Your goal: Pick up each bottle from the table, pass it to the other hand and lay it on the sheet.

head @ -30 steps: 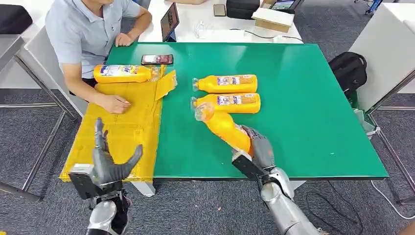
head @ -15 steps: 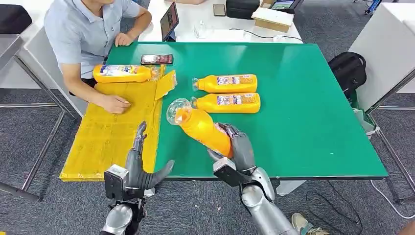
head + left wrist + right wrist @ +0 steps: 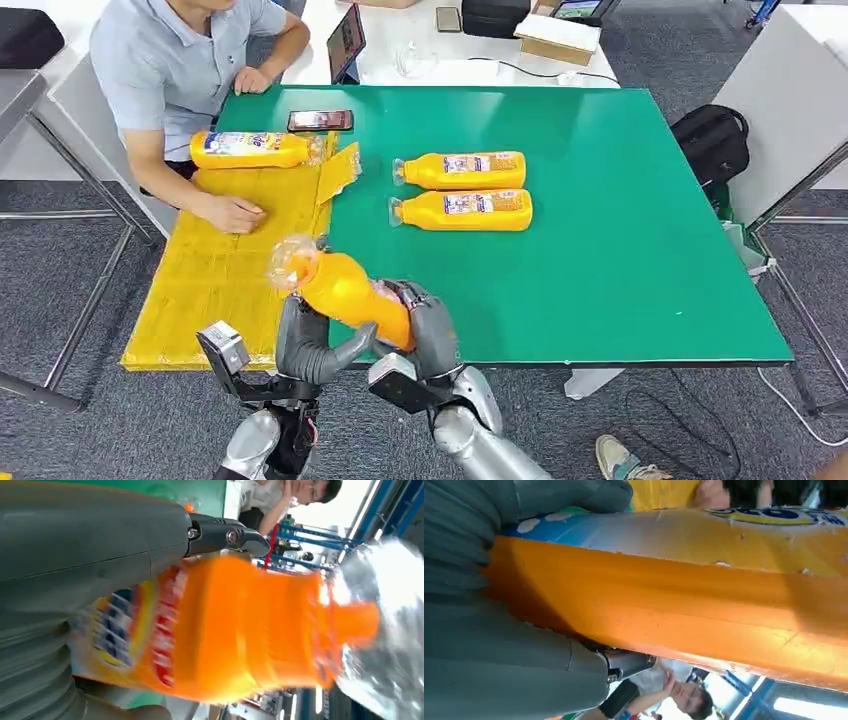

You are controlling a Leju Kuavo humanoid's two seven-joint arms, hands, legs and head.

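Observation:
My right hand (image 3: 425,325) grips the base of an orange bottle (image 3: 345,290) with a clear cap, held tilted in the air over the near edge of the green table (image 3: 600,220). My left hand (image 3: 305,345) is under and behind the bottle, fingers raised beside it and thumb spread below. In the left wrist view the bottle (image 3: 240,630) lies blurred just past the left hand (image 3: 75,555). In the right wrist view the right hand (image 3: 484,655) wraps the bottle (image 3: 674,595). Two more bottles (image 3: 465,170) (image 3: 468,210) lie on the table. One bottle (image 3: 250,150) lies on the yellow sheet (image 3: 230,290).
A seated person rests a hand (image 3: 232,212) on the far part of the sheet. A phone (image 3: 321,121) lies at the table's far edge. A white desk with a tablet and boxes stands behind. A black bag (image 3: 712,140) sits on the floor to the right.
My right hand has carried the bottle left, from the table's middle toward the sheet's edge. My left hand has moved right and up to meet the bottle.

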